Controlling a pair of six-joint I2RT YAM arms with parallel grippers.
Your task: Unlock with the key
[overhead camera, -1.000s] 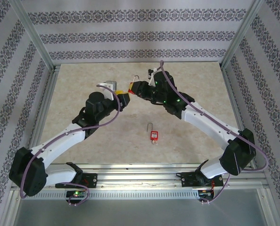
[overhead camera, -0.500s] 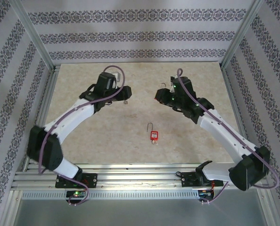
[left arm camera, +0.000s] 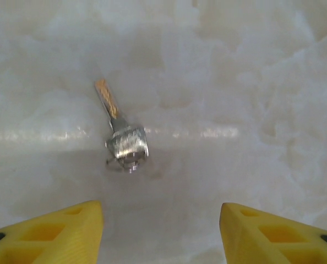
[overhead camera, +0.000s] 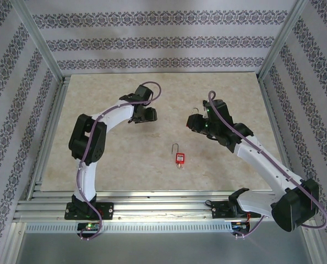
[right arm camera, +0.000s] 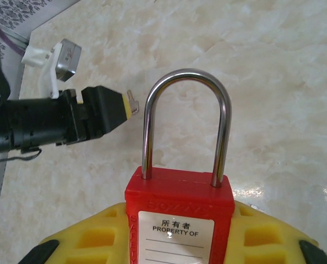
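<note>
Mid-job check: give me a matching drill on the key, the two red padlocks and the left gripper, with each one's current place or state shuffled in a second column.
Things:
1. key
2. farther padlock
3. nearer padlock
4. left gripper

States:
A. open, holding nothing
B. lying free on the table, touched by neither arm
C. clamped in the right gripper, shackle closed
D. lying on the table just ahead of the yellow left fingers, not touching them

Pairs: 1-D, 2-C, 3-B, 4-A
</note>
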